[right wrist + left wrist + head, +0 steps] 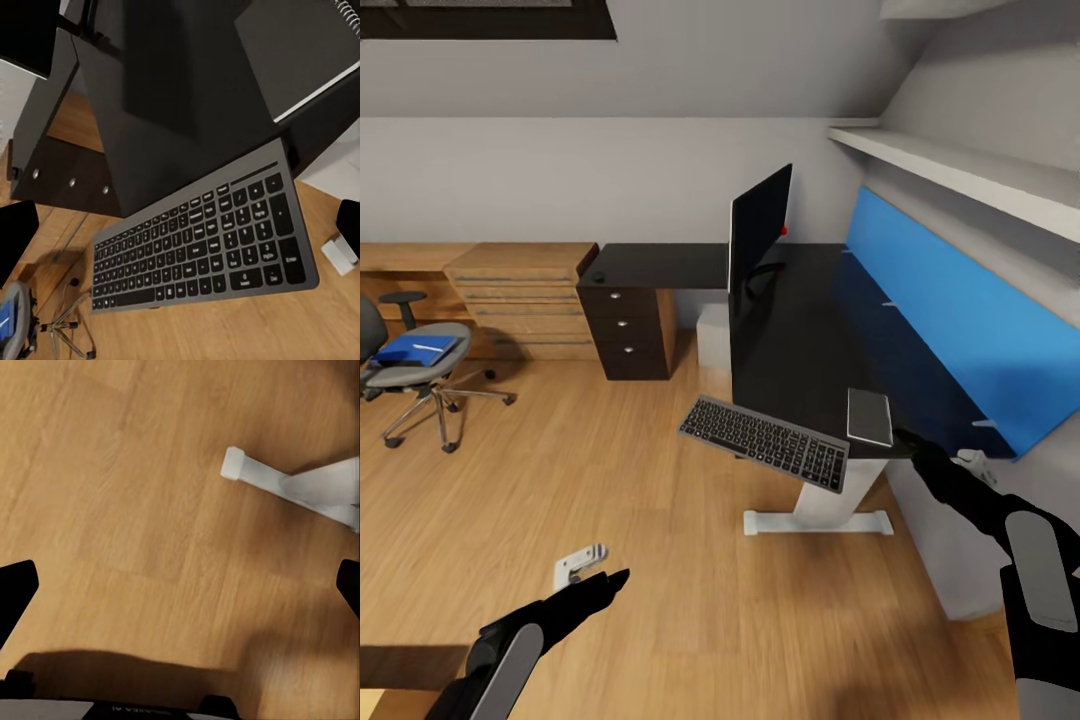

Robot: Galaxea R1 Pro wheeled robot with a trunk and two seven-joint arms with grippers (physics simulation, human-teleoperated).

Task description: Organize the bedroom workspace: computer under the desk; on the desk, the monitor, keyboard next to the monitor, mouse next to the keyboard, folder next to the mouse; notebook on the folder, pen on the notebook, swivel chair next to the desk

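The black desk (800,330) carries the monitor (760,232), standing edge-on to me. The keyboard (765,440) (202,240) lies tilted at the desk's near edge, mostly overhanging the floor. Beside it the grey notebook (869,416) (300,52) rests on the desk's near end. My right gripper (905,440) (184,229) is open just beside the notebook, its fingers apart from the keyboard. The mouse (598,277) sits on the desk's far wing. The pale computer (712,335) stands under the desk. On the swivel chair (415,375), the blue folder (418,349) bears the pen (430,346). My left gripper (610,582) (180,585) hangs open above the floor.
The desk's white foot (815,520) (285,484) stands on the wood floor between my arms. A dark drawer unit (622,330) sits under the desk's far wing, with light wooden cabinets (520,300) to its left. A blue wall panel (960,320) and a shelf (960,170) line the right wall.
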